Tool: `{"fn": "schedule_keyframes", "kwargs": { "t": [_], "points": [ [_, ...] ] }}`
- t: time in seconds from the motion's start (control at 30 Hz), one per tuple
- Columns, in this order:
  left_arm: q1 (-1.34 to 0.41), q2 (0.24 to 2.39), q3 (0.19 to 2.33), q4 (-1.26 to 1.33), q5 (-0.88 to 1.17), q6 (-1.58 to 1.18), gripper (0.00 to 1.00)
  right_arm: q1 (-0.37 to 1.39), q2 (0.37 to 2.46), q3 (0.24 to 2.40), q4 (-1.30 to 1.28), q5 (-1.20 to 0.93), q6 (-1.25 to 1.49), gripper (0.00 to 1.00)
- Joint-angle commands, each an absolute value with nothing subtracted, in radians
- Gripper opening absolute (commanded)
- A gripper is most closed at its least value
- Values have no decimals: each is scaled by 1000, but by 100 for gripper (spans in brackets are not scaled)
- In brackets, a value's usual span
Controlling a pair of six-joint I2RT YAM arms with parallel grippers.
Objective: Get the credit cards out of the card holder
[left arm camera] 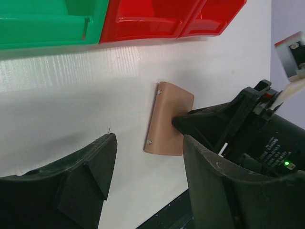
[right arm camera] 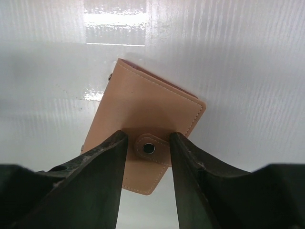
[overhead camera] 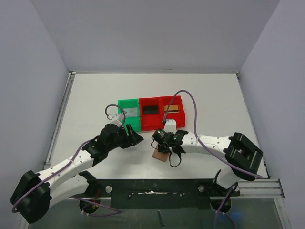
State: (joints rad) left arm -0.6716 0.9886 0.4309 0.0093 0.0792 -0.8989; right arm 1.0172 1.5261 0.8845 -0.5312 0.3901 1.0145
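Note:
The card holder (right arm camera: 143, 114) is a tan leather wallet lying folded shut on the white table (overhead camera: 95, 105), also seen in the top view (overhead camera: 160, 156) and the left wrist view (left arm camera: 167, 119). My right gripper (right arm camera: 148, 136) hangs right over it, open, with a finger on each side of the strap tab (right arm camera: 151, 149) and its snap. My left gripper (left arm camera: 148, 138) is open and holds nothing, a short way left of the holder (overhead camera: 138, 138). A silver-grey card (overhead camera: 132, 111), a black card (overhead camera: 150, 109) and a gold-tan card (overhead camera: 173, 108) lie in the bins.
A green bin (overhead camera: 123, 119) and two joined red bins (overhead camera: 162, 121) stand in a row just behind the grippers. The table's dark front rail (overhead camera: 157, 186) runs close in front of the holder. Grey walls enclose the table on three sides.

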Motion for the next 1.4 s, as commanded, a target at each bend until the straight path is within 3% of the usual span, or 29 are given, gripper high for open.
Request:
{"fn": "schedule_keyframes", "kwargs": {
  "t": [0.0, 0.27, 0.7, 0.93, 1.17, 1.37],
  "points": [
    [-674, 955, 427, 37, 54, -919, 56, 1029, 1565, 928, -558, 446, 1054, 41],
    [-678, 1027, 435, 65, 85, -936, 56, 1050, 1617, 881, -569, 450, 1101, 25],
    [-817, 1277, 569, 39, 39, -886, 57, 1013, 1409, 598, -148, 301, 1041, 9],
    [-890, 1451, 633, 92, 74, -899, 57, 932, 1265, 413, 88, 185, 1030, 9],
    [-924, 1589, 614, 218, 106, -971, 47, 877, 1152, 325, 128, 135, 1026, 9],
    [-946, 1613, 653, 116, 27, -968, 46, 859, 1050, 336, -7, 179, 1042, 21]
  ]
}}
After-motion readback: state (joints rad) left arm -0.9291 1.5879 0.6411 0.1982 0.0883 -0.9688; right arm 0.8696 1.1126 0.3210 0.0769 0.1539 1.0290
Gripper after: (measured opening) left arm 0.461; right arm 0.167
